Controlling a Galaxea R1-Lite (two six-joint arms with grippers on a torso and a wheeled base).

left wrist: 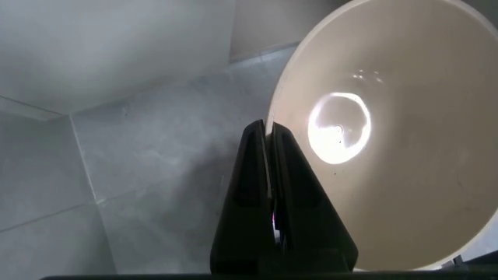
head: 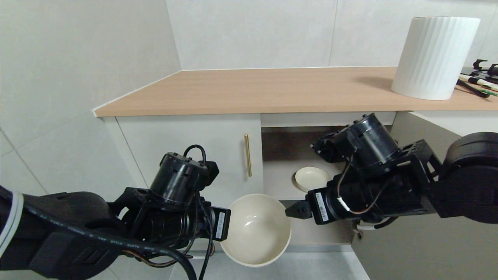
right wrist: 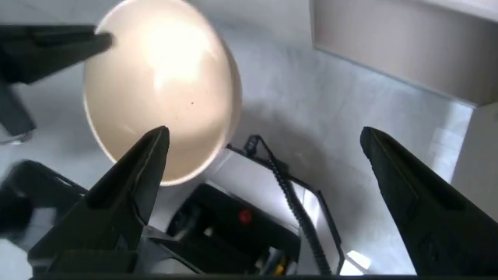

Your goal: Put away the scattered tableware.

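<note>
**Bowl pinched by the rim, cupboard open: tips for getting it in**

The left gripper (head: 227,228) is pinching the cream bowl (head: 256,231) by its left rim, one finger inside and one outside. The bowl hangs in the air, near and a bit left of the open cupboard (head: 277,153). The right gripper (right wrist: 263,140) sits just beside the bowl's right rim with its fingers spread wide and nothing in them.

If it were me, I'd keep the bowl level, since a one-sided rim pinch looks like it could swivel. I'd carry it right and inward and set it on the shelf beside the small dish (head: 312,178), not on top of it. The closed door (head: 186,134) on the left needs watching too.

On contents, the bowl is empty. The cupboard holds that one dish as far as I can see. There's a white ribbed tub (head: 435,58) on the counter (head: 249,91), and I can't tell what's in it.
</note>
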